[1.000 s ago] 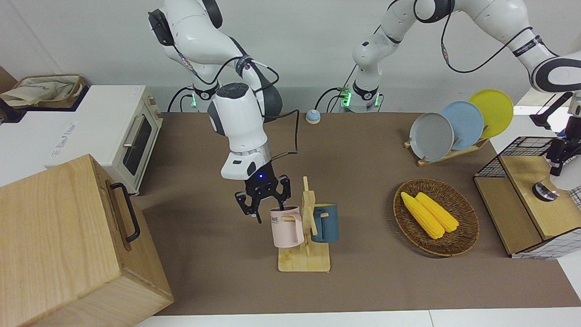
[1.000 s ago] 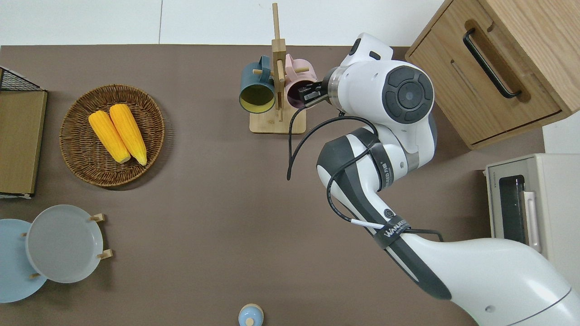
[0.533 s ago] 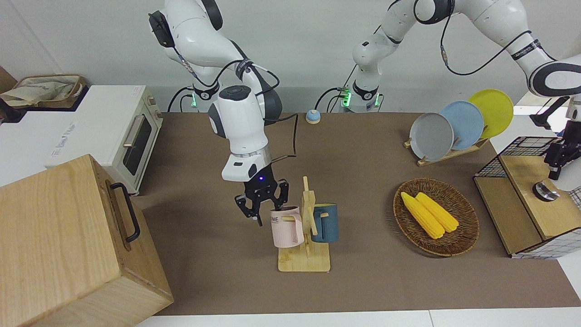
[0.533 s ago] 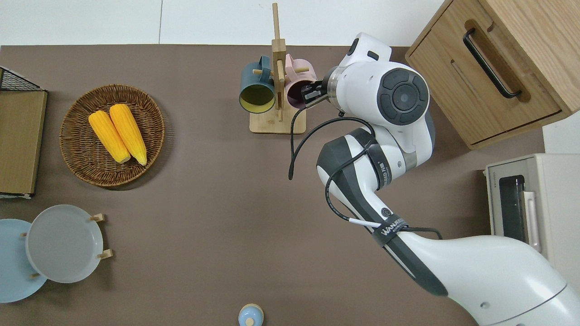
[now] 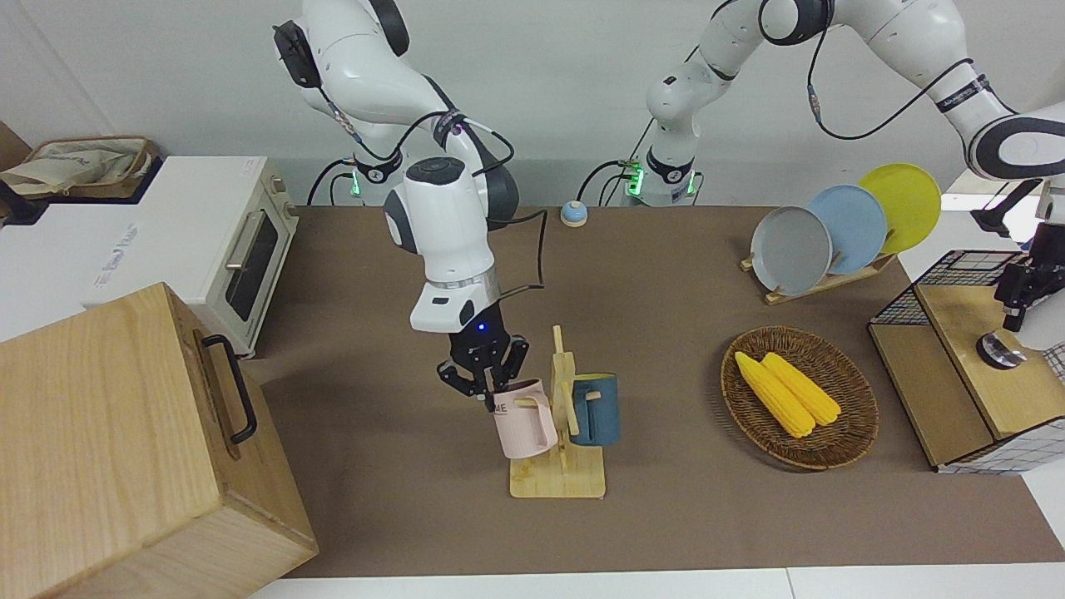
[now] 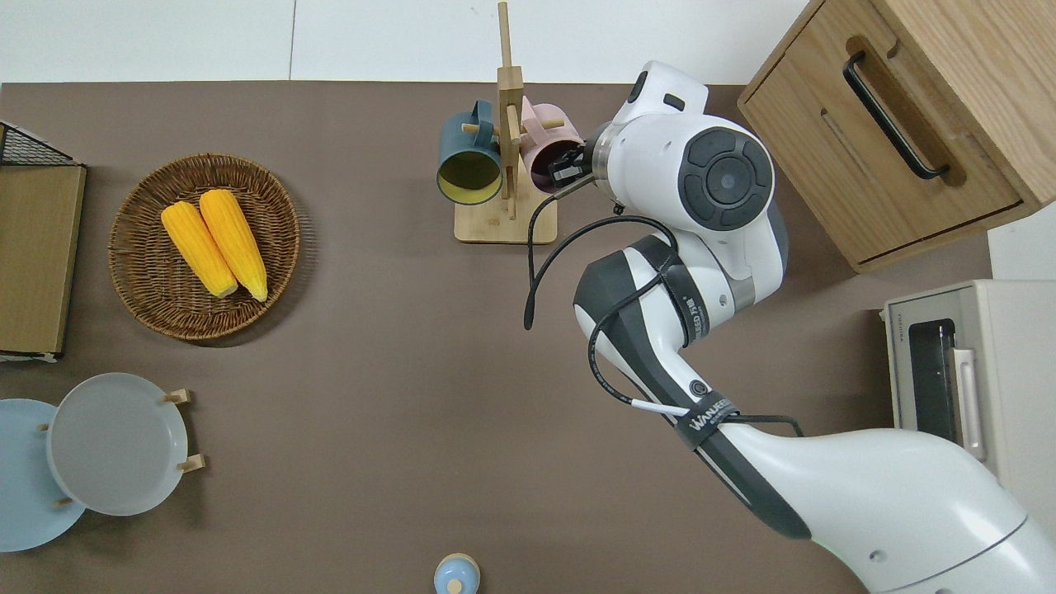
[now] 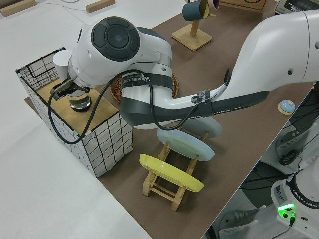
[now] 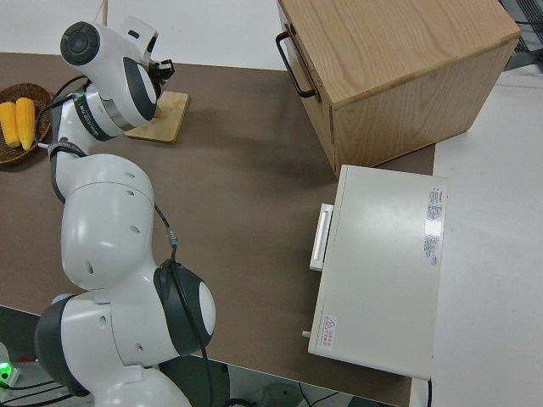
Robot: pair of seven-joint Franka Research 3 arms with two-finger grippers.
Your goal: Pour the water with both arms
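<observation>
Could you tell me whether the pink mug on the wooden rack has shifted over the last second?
Yes. The pink mug, its rim gripped by the right tool, has tipped slightly against the fixed wooden rack; its bottom now swings away from the post.

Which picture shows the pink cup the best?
The front view: the pink cup hangs in full on the wooden rack, handle and lettering showing, the right pincer at its rim. The overhead view shows only its rim and dark inside, the left side view just a sliver at the top edge. In the right side view the arm hides it.
</observation>
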